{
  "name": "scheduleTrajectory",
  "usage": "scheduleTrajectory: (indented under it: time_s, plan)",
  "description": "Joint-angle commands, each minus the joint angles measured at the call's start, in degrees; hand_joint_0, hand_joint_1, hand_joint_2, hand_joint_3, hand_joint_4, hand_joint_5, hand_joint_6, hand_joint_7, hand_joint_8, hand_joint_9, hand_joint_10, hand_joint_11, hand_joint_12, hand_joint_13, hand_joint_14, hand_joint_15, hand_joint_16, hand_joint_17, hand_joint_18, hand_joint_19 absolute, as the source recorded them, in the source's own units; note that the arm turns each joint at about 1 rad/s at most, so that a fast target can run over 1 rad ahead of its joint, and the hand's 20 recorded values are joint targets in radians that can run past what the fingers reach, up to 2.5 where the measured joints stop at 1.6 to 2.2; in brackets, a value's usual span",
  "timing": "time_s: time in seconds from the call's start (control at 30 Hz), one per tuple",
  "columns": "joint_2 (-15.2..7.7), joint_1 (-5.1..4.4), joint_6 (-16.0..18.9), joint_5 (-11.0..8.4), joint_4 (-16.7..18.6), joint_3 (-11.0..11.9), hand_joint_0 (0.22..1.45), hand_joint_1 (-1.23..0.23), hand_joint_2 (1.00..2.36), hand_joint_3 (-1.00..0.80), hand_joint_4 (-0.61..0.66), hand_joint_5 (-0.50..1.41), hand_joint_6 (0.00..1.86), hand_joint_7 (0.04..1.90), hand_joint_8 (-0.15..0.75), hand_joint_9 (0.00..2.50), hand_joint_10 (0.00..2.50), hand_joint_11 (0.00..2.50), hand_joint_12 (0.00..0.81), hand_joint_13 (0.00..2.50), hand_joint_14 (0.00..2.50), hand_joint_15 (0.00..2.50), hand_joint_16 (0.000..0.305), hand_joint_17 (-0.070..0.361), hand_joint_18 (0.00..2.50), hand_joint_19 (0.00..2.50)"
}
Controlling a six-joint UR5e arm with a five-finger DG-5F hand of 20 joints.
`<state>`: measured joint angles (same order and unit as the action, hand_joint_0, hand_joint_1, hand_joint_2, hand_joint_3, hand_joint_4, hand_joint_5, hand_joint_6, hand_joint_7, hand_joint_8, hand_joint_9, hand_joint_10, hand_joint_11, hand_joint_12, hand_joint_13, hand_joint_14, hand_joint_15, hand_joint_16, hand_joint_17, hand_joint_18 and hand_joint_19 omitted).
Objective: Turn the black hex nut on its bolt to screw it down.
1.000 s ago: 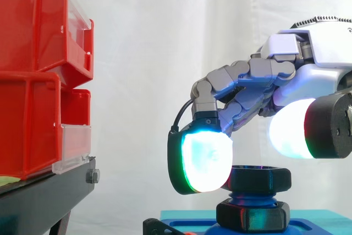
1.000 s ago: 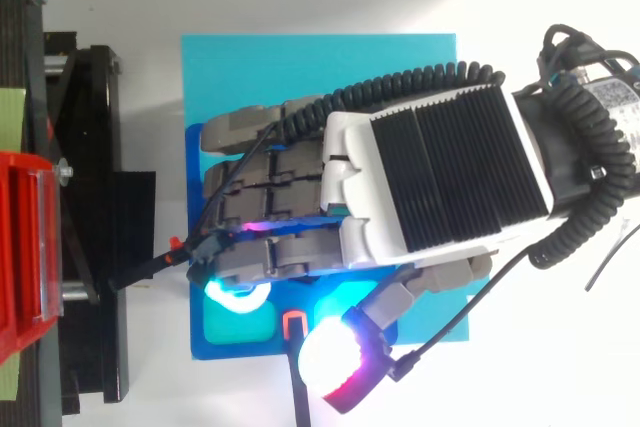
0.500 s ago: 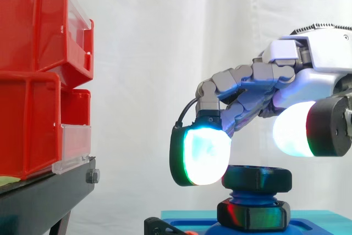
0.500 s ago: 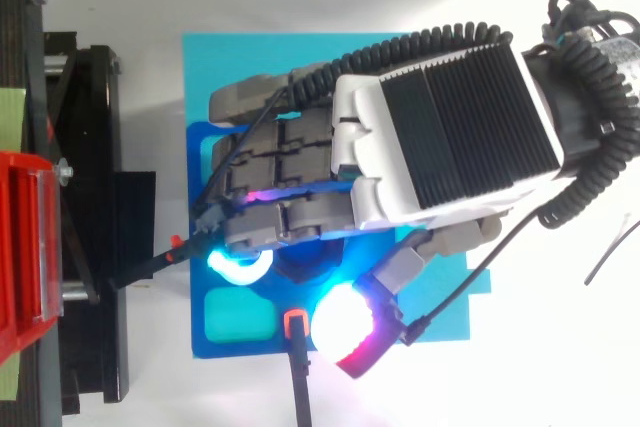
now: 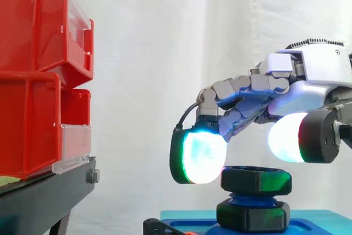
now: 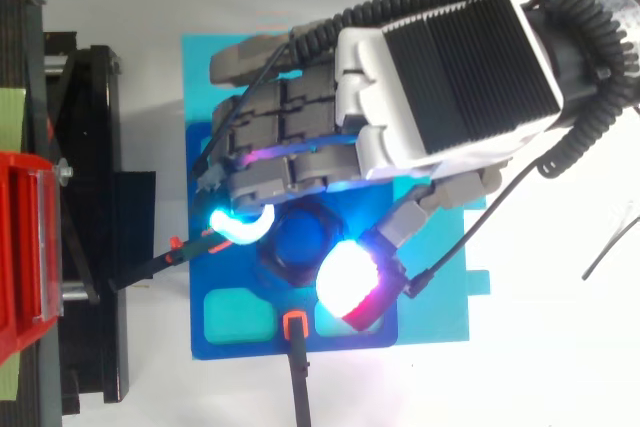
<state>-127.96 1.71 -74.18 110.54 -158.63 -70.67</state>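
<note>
The black hex nut (image 5: 256,181) (image 6: 282,259) sits high on a blue bolt (image 5: 253,197) (image 6: 303,237). A second black nut (image 5: 253,216) lies at the bolt's foot on the blue plate (image 6: 225,277). My hand (image 5: 308,78) (image 6: 450,62) reaches in from the right, curled over the upper nut. A cyan-glowing finger pad (image 5: 201,155) (image 6: 240,227) lies against the nut's left side. The white-glowing thumb pad (image 5: 289,138) (image 6: 350,282) sits at its near right rim, just above the top face in the side view.
Red bins (image 5: 38,75) (image 6: 25,247) are stacked on a black stand (image 5: 44,196) to the left. The blue plate rests on a teal mat (image 6: 440,297) and has teal pads (image 6: 240,317) along its near edge, with an orange-tipped black piece (image 6: 293,325) there.
My hand has swung round the bolt: in the top view the wrist moved up and the nut came out from under the fingers. The nut's facets have shifted in the side view.
</note>
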Motion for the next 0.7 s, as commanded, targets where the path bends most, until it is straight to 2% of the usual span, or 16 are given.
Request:
scheduleTrajectory:
  time_s: [0.0,0.17,0.27,0.43,0.47,0.53,0.67]
  plan:
    - [-0.01,1.01,-0.09,1.43,0.43,0.00,0.50,-0.43,1.00,-0.50,0.19,-0.13,0.50,1.16,0.264,0.53,0.01,0.34,0.325,0.54,0.01,0.22,0.049,0.109,0.42,0.24]
    - [-0.01,1.89,0.00,2.57,1.48,0.00,0.50,-0.43,1.00,-0.50,0.20,-0.13,0.50,1.15,0.266,0.53,0.01,0.34,0.324,0.54,0.01,0.21,0.049,0.109,0.42,0.24]
    - [-0.01,3.30,0.00,3.89,2.10,0.00,0.50,-0.43,1.00,-0.50,0.20,-0.14,0.50,1.14,0.266,0.53,0.01,0.34,0.324,0.54,0.01,0.21,0.049,0.109,0.42,0.25]
    - [-0.01,4.53,0.09,5.65,2.63,0.00,0.50,-0.43,1.00,-0.50,0.20,-0.14,0.50,1.12,0.265,0.53,0.01,0.34,0.324,0.54,0.01,0.21,0.049,0.110,0.42,0.24]
    - [-0.01,4.62,0.09,5.91,2.89,0.00,0.50,-0.43,1.00,-0.50,0.20,-0.14,0.50,1.12,0.266,0.53,0.01,0.33,0.324,0.54,0.01,0.20,0.049,0.110,0.42,0.24]
    - [-0.01,3.91,0.71,5.91,5.61,0.18,0.50,-0.42,1.00,-0.50,0.20,-0.14,0.50,1.11,0.266,0.53,0.01,0.34,0.324,0.54,0.01,0.21,0.049,0.110,0.42,0.25]
    - [-0.01,3.04,0.97,4.94,7.11,0.18,0.50,-0.42,1.00,-0.50,0.20,-0.14,0.50,1.10,0.266,0.53,0.01,0.34,0.327,0.54,0.01,0.22,0.049,0.110,0.42,0.25]
